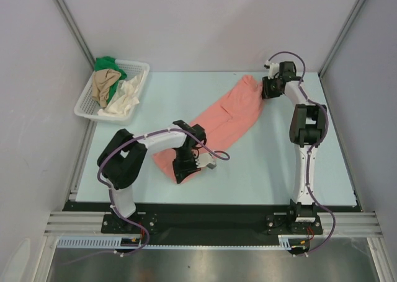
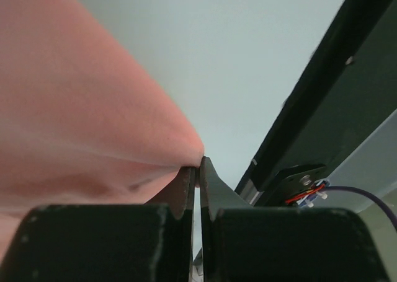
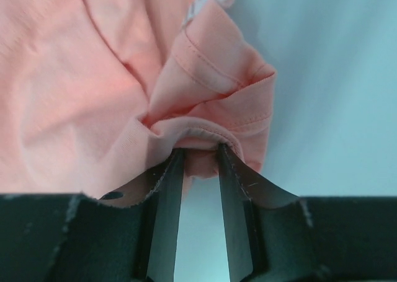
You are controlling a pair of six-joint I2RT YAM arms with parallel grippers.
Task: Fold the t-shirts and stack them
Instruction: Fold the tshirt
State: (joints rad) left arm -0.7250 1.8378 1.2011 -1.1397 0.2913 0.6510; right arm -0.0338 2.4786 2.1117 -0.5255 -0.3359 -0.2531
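A salmon-pink t-shirt (image 1: 229, 118) lies stretched diagonally across the pale table, from near left to far right. My left gripper (image 1: 184, 172) is at its near-left end. In the left wrist view the jaws (image 2: 198, 164) are pinched shut on a thin edge of the pink cloth (image 2: 80, 108). My right gripper (image 1: 265, 91) is at the far-right end, and its fingers (image 3: 200, 149) are slightly open around a bunched, hemmed fold of the shirt (image 3: 93, 77). Green (image 1: 108, 64), tan (image 1: 104, 83) and cream (image 1: 127, 96) t-shirts lie crumpled in the basket.
The white lattice basket (image 1: 84, 108) stands at the far left corner of the table. Grey walls with metal posts enclose the back and sides. A black rail (image 1: 205, 217) carrying both arm bases runs along the near edge.
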